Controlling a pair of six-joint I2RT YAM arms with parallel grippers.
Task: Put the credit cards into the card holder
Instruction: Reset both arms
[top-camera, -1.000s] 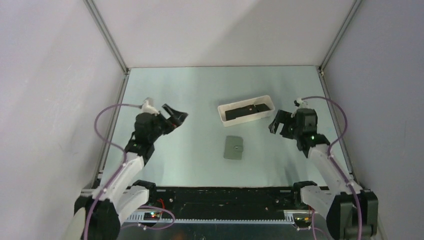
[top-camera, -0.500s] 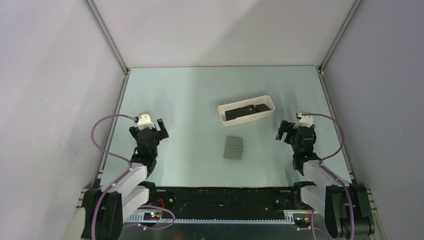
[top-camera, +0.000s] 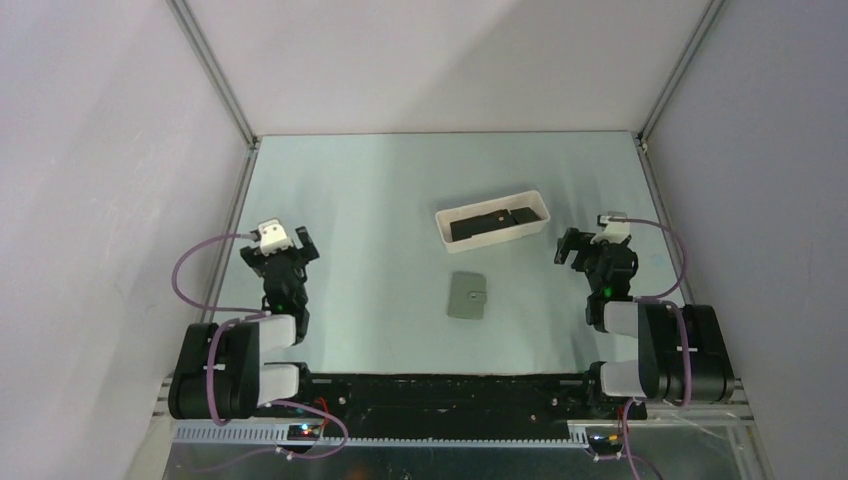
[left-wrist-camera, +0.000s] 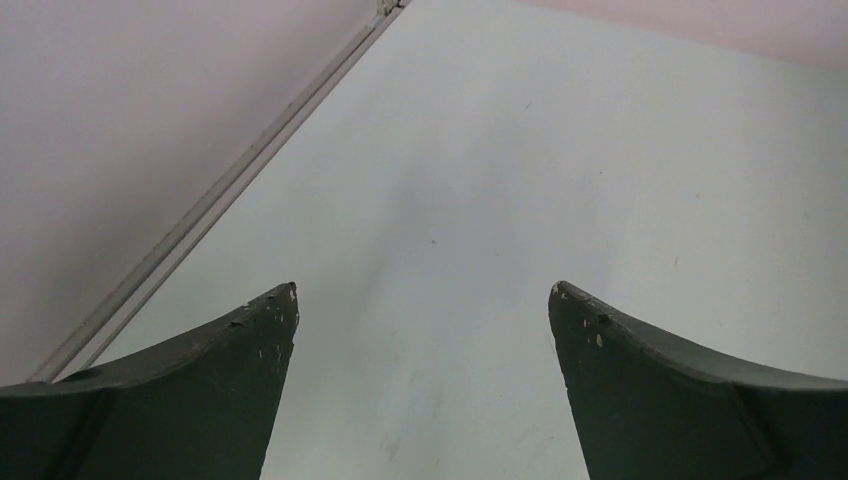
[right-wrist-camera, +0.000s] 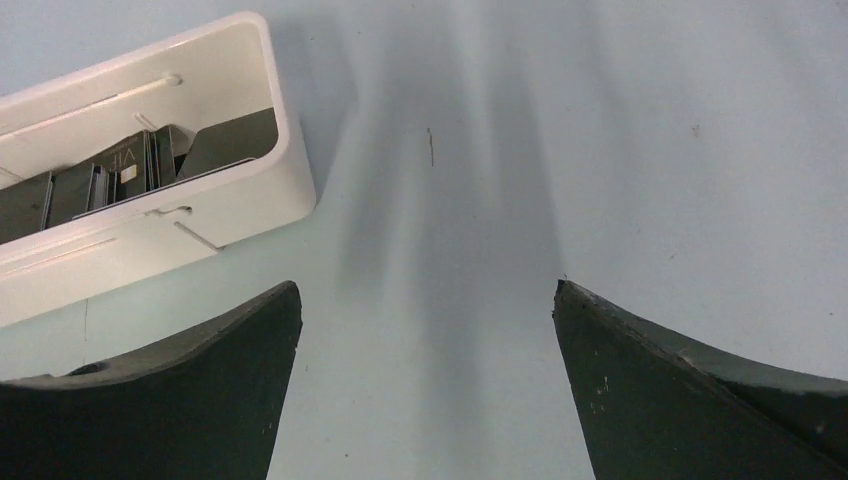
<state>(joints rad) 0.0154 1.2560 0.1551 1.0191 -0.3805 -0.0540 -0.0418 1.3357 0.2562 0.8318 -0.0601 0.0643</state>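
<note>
- Plainly, no card has gone in yet: the cards (top-camera: 495, 222) lie in the white tray (top-camera: 489, 240), right of centre on the table (top-camera: 370, 190).
- The holder (top-camera: 467, 296) lies flat and closed on the near side of the tray, apart from it, with its snap tab toward its right side.
- The left gripper (top-camera: 283, 252) sits folded close to its base at the near left. Its jaws are spread wide with nothing between them, and its wrist view shows only bare table.
- The right gripper (top-camera: 588, 252) sits the same way at the near right, jaws wide apart and empty. Its wrist view catches the tray's right end, with the cards inside, to the left of its fingers.
- By this layout the task looks to be at its start, with no reach under way.
- The next move probably calls for opening the holder: one arm pins it while the other lifts the flap, and the snap may resist.
- Lifting a thin card should need a fingertip worked under an edge, perhaps against the tray wall.
</note>
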